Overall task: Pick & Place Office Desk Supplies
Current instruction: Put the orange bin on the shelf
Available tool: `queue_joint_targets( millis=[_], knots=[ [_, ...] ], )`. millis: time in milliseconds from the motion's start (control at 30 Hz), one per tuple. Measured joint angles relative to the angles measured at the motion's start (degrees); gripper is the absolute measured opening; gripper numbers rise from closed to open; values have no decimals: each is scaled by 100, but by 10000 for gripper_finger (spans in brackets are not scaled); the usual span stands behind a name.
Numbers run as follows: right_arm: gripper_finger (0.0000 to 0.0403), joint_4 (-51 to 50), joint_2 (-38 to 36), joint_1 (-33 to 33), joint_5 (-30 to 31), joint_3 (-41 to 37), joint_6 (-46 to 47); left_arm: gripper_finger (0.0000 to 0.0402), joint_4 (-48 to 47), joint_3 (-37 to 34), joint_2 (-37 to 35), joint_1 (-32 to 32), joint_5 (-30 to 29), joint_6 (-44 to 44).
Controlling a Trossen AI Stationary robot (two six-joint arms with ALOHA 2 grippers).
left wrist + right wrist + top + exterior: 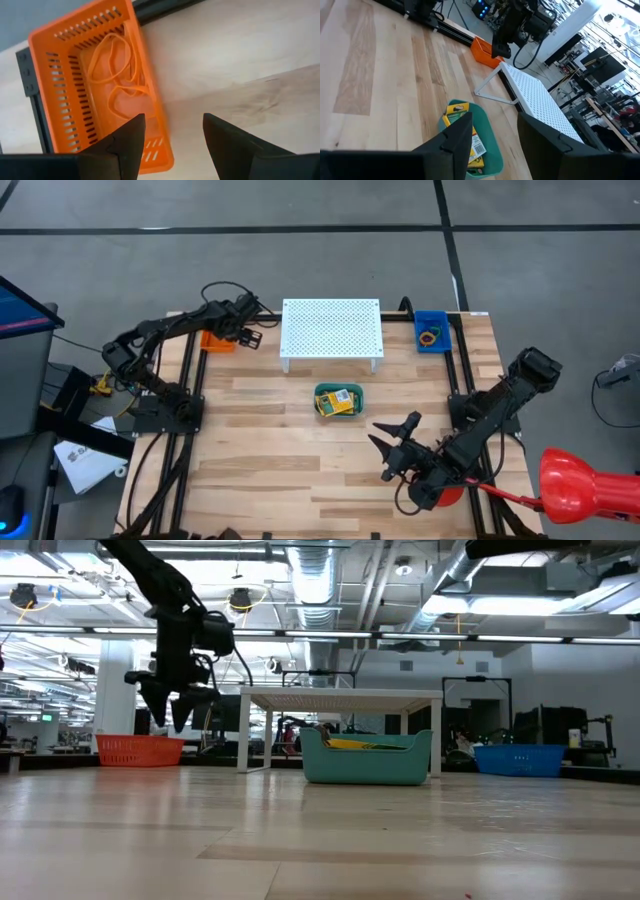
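Starting big: the pale wooden plank worktop [300, 470] carries a white perforated metal stand [331, 330] at the back, with three small plastic baskets around it.

The left pincer [250, 332] hangs above the worktop just beside the orange slotted plastic basket [95, 80], fingers parted and nothing between them. Inside that basket lie thin orange rubber-band loops [117, 75], tangled together. The risk I see here is that the fingers sit right by the basket wall; any descent slightly off line could clip the rim and shove or tip the light basket. The bands themselves are thin, flat and overlapped, so a grab could lift several at once or slip off altogether.

The right pincer [396, 448] hovers over bare planks near the front right, released and empty too. Between it and the stand sits the teal plastic basket [340, 402] holding flat yellow-and-green crayon boxes [465, 132], stacked at a slant. Reaching in at an angle could nudge the basket along the smooth wood.

At the back right, the blue plastic basket [432, 331] holds a few small coloured bands [430, 335], too small to sort by colour.

As for writing: the crayon boxes show print and a white barcode patch, but I can't read any brand.
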Motion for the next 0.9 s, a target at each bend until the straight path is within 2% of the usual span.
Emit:
queue_joint_targets(
  millis=[167,300,567,900],
  knots=[
    [152,0,0,14,7,-1,12,185,132,-126,0,-5,2,-167],
    [152,0,2,14,8,-2,12,175,398,-299,0,16,243,-235],
    [152,-2,2,19,6,-2,54,162,587,-380,0,21,126,-289],
    [152,-4,2,19,-3,-2,54,163,750,-380,0,-1,77,-239]
  ],
)
